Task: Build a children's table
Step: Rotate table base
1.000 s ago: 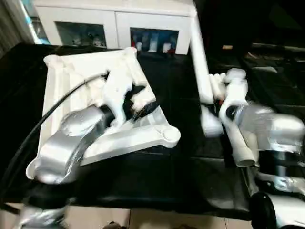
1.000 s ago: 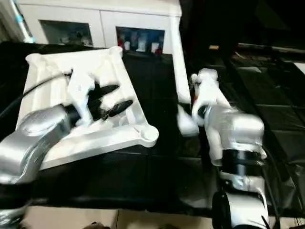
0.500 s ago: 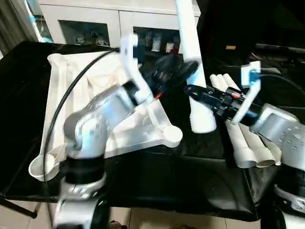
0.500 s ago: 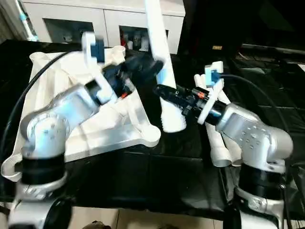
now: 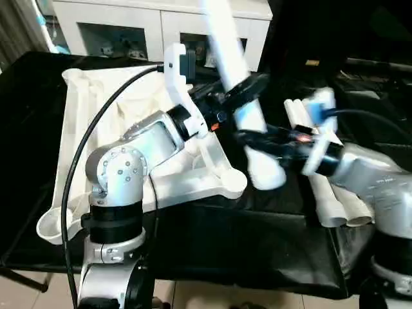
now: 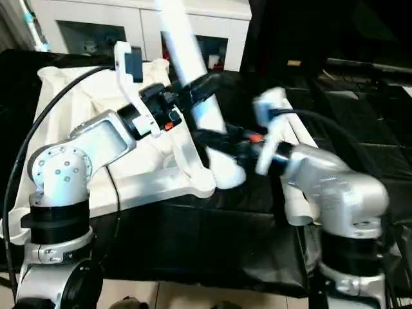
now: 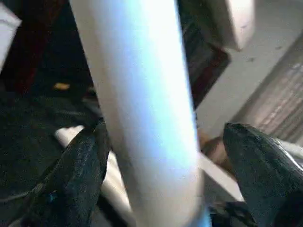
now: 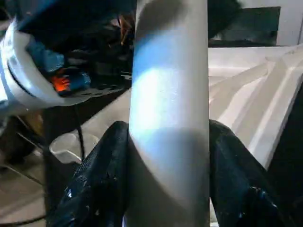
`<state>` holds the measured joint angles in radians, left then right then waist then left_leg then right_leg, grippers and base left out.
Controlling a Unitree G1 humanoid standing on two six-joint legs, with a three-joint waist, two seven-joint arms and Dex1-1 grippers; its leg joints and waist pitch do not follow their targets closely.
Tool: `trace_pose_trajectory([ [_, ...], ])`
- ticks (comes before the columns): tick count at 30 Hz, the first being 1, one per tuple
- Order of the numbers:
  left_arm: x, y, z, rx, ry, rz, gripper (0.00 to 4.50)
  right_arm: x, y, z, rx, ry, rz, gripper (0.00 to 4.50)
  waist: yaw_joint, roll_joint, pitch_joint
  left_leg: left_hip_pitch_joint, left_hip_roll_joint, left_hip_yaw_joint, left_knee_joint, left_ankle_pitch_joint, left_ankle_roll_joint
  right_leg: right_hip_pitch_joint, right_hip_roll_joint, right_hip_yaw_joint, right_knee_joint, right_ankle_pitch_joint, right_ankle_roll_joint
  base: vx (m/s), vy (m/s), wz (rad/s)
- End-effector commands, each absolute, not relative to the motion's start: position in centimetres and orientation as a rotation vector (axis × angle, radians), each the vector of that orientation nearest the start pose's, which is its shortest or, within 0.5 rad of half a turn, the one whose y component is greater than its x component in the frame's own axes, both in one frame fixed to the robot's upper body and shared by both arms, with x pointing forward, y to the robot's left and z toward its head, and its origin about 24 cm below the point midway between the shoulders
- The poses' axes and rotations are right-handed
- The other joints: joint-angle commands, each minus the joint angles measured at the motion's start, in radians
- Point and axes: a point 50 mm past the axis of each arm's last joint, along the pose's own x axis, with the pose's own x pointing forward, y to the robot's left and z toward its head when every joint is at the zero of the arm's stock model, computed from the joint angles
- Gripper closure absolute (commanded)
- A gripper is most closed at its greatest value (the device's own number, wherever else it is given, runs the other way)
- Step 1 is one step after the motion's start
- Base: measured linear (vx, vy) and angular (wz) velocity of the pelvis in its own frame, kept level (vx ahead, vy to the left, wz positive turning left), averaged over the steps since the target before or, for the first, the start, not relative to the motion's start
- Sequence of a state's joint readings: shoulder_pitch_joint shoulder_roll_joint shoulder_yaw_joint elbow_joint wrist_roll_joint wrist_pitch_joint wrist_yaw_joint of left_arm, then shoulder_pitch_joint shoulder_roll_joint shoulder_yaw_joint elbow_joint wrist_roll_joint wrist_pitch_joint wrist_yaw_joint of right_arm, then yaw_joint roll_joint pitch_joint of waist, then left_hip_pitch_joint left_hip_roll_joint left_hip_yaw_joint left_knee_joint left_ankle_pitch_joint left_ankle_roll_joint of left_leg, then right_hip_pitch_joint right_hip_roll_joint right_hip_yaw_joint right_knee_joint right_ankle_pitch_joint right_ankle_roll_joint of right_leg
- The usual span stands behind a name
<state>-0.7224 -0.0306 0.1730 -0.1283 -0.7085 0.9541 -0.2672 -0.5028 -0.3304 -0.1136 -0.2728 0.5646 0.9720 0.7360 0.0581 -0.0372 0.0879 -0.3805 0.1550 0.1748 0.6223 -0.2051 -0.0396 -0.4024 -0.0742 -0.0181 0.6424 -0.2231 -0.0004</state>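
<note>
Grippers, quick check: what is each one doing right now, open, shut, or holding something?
Left gripper: open, fingers either side of the raised table leg, gap on one side.
Right gripper: closed on that table leg.

Black table (image 5: 212, 251), white tabletop (image 5: 90, 129) and seemingly three legs (image 5: 335, 206) atop.

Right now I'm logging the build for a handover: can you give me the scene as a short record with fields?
held leg: white leg, tilted, lifted above the black surface
right gripper: shut on the leg near its wide end
left gripper: open, fingers either side of the leg higher up
tabletop: upside down on the black surface
spare legs: lying right of the tabletop
</note>
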Motion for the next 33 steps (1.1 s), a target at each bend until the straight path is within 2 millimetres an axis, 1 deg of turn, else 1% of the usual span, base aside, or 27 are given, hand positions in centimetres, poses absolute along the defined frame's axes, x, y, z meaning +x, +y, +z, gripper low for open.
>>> trace_pose_trajectory([
  [1, 32.0, 6.5, 21.3, -0.554, 0.077, -0.816, 0.72, 28.4, -12.8, 17.6, 0.089, 0.135, 0.990, 2.65, 0.001, -0.008, -0.068, 0.011, 0.058, -0.020, -0.069, 0.016, 0.065, 0.059, -0.057, 0.038, -0.072, 0.034, -0.248, 0.000, 0.000, 0.00],
  [2, 32.4, 6.7, 21.2, -0.582, 0.081, -0.772, 0.76, 28.4, -12.3, 17.3, 0.012, 0.131, 0.969, 2.65, 0.001, -0.008, -0.068, 0.011, 0.057, -0.020, -0.069, 0.016, 0.064, 0.060, -0.056, 0.038, -0.072, 0.039, -0.250, 0.000, 0.000, 0.00],
  [3, 32.6, 6.8, 21.2, -0.595, 0.082, -0.752, 0.93, 28.4, -12.1, 17.2, -0.035, 0.128, 0.958, 2.65, 0.001, -0.008, -0.069, 0.013, 0.058, -0.021, -0.069, 0.014, 0.059, 0.058, -0.056, 0.037, -0.073, 0.043, -0.249, 0.000, 0.000, 0.00],
  [4, 32.7, 6.9, 21.1, -0.599, 0.086, -0.728, 0.93, 28.6, -11.9, 17.0, -0.049, 0.128, 0.939, 2.65, 0.001, -0.006, -0.068, 0.012, 0.058, -0.021, -0.070, 0.013, 0.060, 0.060, -0.057, 0.038, -0.073, 0.046, -0.248, 0.000, 0.000, 0.00],
  [6, 33.1, 7.2, 20.8, -0.608, 0.093, -0.671, 1.19, 28.9, -11.4, 16.9, -0.092, 0.114, 0.882, 2.65, 0.000, -0.007, -0.069, 0.010, 0.057, -0.022, -0.069, 0.021, 0.061, 0.060, -0.057, 0.038, -0.070, 0.067, -0.247, 0.000, 0.000, 0.00],
  [7, 33.3, 7.3, 20.8, -0.609, 0.094, -0.646, 1.19, 29.1, -11.3, 16.8, -0.108, 0.115, 0.852, 2.65, -0.001, -0.007, -0.069, 0.010, 0.057, -0.022, -0.069, 0.027, 0.063, 0.059, -0.056, 0.038, -0.069, 0.078, -0.249, 0.000, 0.000, 0.00],
  [8, 33.5, 7.5, 20.7, -0.614, 0.096, -0.607, 1.34, 29.2, -11.2, 16.8, -0.118, 0.116, 0.820, 2.65, -0.001, -0.008, -0.070, 0.010, 0.057, -0.021, -0.069, 0.034, 0.066, 0.060, -0.056, 0.038, -0.068, 0.090, -0.249, 0.000, 0.000, 0.00],
  [9, 33.5, 7.5, 20.7, -0.615, 0.096, -0.600, 1.45, 29.3, -11.2, 16.8, -0.118, 0.116, 0.817, 2.65, -0.001, -0.007, -0.071, 0.010, 0.057, -0.022, -0.069, 0.038, 0.067, 0.061, -0.056, 0.038, -0.067, 0.098, -0.252, 0.000, 0.000, 0.00],
  [10, 33.6, 7.6, 20.7, -0.619, 0.096, -0.585, 1.45, 29.3, -11.1, 16.8, -0.116, 0.114, 0.814, 2.65, 0.000, -0.007, -0.072, 0.010, 0.057, -0.022, -0.068, 0.041, 0.073, 0.062, -0.057, 0.038, -0.066, 0.108, -0.254, 0.000, 0.000, 0.00],
  [12, 33.6, 7.5, 20.6, -0.647, 0.101, -0.583, 1.69, 29.3, -10.9, 16.9, -0.113, 0.106, 0.805, 2.65, 0.001, -0.004, -0.074, 0.012, 0.060, -0.021, -0.067, 0.051, 0.082, 0.061, -0.057, 0.037, -0.064, 0.134, -0.268, 0.000, 0.000, 0.00],
  [15, 33.4, 7.1, 20.5, -0.668, 0.115, -0.594, 1.96, 29.3, -10.8, 16.9, -0.130, 0.096, 0.776, 2.65, 0.002, -0.003, -0.077, 0.011, 0.059, -0.022, -0.064, 0.077, 0.094, 0.063, -0.057, 0.036, -0.059, 0.178, -0.282, 0.000, 0.000, 0.00],
  [17, 33.3, 7.0, 20.6, -0.671, 0.117, -0.604, 2.11, 29.4, -10.7, 16.8, -0.138, 0.091, 0.772, 2.65, 0.002, -0.004, -0.076, 0.010, 0.059, -0.021, -0.064, 0.077, 0.096, 0.063, -0.058, 0.036, -0.060, 0.180, -0.283, 0.000, 0.000, 0.00],
  [18, 33.1, 6.6, 20.5, -0.675, 0.129, -0.625, 2.28, 29.4, -10.6, 16.7, -0.146, 0.087, 0.769, 2.65, 0.003, -0.004, -0.078, 0.011, 0.059, -0.020, -0.063, 0.069, 0.096, 0.065, -0.060, 0.037, -0.060, 0.175, -0.285, 0.000, 0.000, 0.00],
  [19, 33.1, 6.6, 20.5, -0.675, 0.129, -0.625, 2.28, 29.4, -10.6, 16.7, -0.146, 0.087, 0.769, 2.65, 0.003, -0.004, -0.077, 0.010, 0.059, -0.020, -0.064, 0.065, 0.094, 0.064, -0.060, 0.037, -0.061, 0.171, -0.285, 0.000, 0.000, 0.00],
  [22, 33.0, 6.3, 20.4, -0.672, 0.145, -0.637, 2.47, 29.3, -10.5, 16.6, -0.150, 0.086, 0.765, 2.65, 0.002, -0.003, -0.077, 0.011, 0.059, -0.020, -0.065, 0.056, 0.089, 0.065, -0.058, 0.037, -0.061, 0.159, -0.281, 0.000, 0.000, 0.00],
  [23, 32.9, 6.1, 20.3, -0.671, 0.149, -0.641, 2.52, 29.3, -10.5, 16.6, -0.152, 0.086, 0.761, 2.65, 0.003, -0.001, -0.078, 0.012, 0.060, -0.021, -0.064, 0.055, 0.087, 0.064, -0.059, 0.037, -0.061, 0.156, -0.281, 0.000, 0.000, 0.00],
  [25, 32.8, 6.0, 20.3, -0.674, 0.150, -0.645, 2.59, 29.3, -10.4, 16.6, -0.152, 0.086, 0.758, 2.65, 0.002, -0.002, -0.077, 0.011, 0.060, -0.020, -0.065, 0.047, 0.084, 0.064, -0.058, 0.037, -0.063, 0.149, -0.280, 0.000, 0.000, 0.00],
  [32, 32.6, 6.0, 20.4, -0.648, 0.140, -0.662, 2.65, 29.3, -10.2, 16.8, -0.146, 0.075, 0.761, 2.65, 0.002, -0.001, -0.078, 0.012, 0.059, -0.020, -0.066, 0.036, 0.076, 0.063, -0.058, 0.037, -0.063, 0.136, -0.272, 0.000, 0.000, 0.00],
  [33, 32.6, 6.1, 20.4, -0.625, 0.138, -0.662, 2.65, 29.4, -10.1, 17.0, -0.130, 0.064, 0.762, 2.30, 0.003, -0.001, -0.077, 0.012, 0.059, -0.020, -0.066, 0.029, 0.074, 0.063, -0.058, 0.037, -0.064, 0.128, -0.270, 0.000, 0.000, 0.00],
])
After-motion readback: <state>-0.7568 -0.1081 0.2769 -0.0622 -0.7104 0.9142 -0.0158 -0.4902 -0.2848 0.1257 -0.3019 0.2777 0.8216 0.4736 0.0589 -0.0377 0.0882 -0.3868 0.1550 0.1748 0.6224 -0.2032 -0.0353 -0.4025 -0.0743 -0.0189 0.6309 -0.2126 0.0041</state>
